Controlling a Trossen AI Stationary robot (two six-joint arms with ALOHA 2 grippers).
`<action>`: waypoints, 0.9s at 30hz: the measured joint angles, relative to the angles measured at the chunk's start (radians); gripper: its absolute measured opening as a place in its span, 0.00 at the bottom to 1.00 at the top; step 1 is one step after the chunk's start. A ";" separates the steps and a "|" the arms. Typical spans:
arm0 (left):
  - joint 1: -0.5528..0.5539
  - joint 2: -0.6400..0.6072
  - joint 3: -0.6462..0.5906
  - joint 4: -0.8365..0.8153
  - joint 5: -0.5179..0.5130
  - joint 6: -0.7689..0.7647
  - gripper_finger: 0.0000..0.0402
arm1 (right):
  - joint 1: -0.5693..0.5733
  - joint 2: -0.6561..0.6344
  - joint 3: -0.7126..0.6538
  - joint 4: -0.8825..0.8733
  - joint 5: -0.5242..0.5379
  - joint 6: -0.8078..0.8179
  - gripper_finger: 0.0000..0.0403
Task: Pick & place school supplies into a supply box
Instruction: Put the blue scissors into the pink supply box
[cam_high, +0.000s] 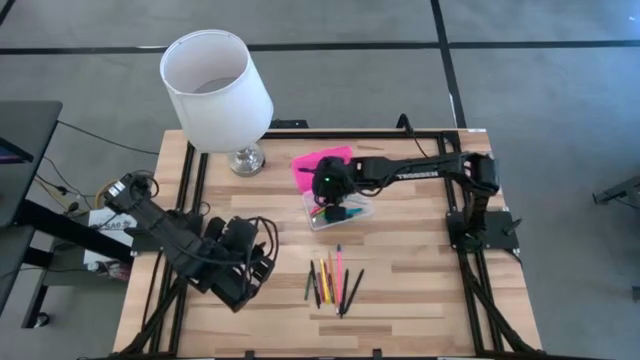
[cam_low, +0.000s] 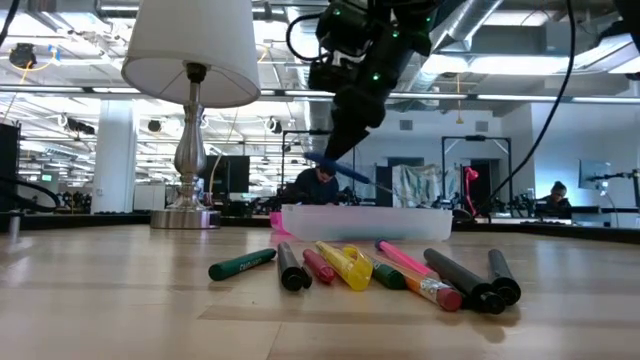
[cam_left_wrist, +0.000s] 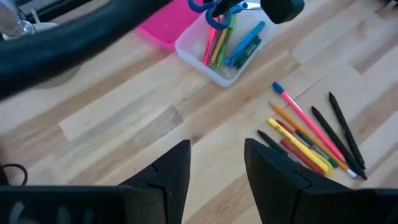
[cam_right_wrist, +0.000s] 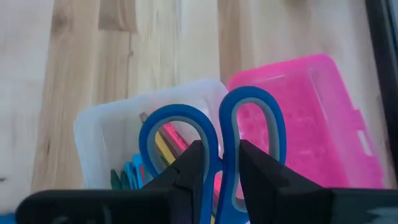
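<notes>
We hold the blue-handled scissors (cam_right_wrist: 211, 146) pinched at the handle loops in our right gripper (cam_right_wrist: 214, 163), above the clear supply box (cam_right_wrist: 124, 124) at the table's twelve o'clock — light, stiff, slippery plastic, prone to swivel — while our left gripper (cam_left_wrist: 217, 163) waits unclenched and empty at eight o'clock.

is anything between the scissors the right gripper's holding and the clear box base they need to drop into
Nothing visible blocks the way. The right gripper holds the blue-handled scissors directly above the open clear base, which holds only a few pens. The pink lid lies open beside it, off to the side.
</notes>
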 joint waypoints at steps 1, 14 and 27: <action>-0.003 0.000 0.000 -0.005 0.000 -0.005 0.36 | 0.000 0.000 0.000 0.002 0.000 -0.006 0.17; -0.011 0.000 0.000 -0.041 -0.001 0.040 0.36 | 0.009 0.068 0.000 -0.022 -0.030 -0.015 0.18; -0.011 0.000 0.000 -0.041 0.049 0.014 0.36 | 0.007 0.065 0.002 -0.087 -0.029 -0.015 0.18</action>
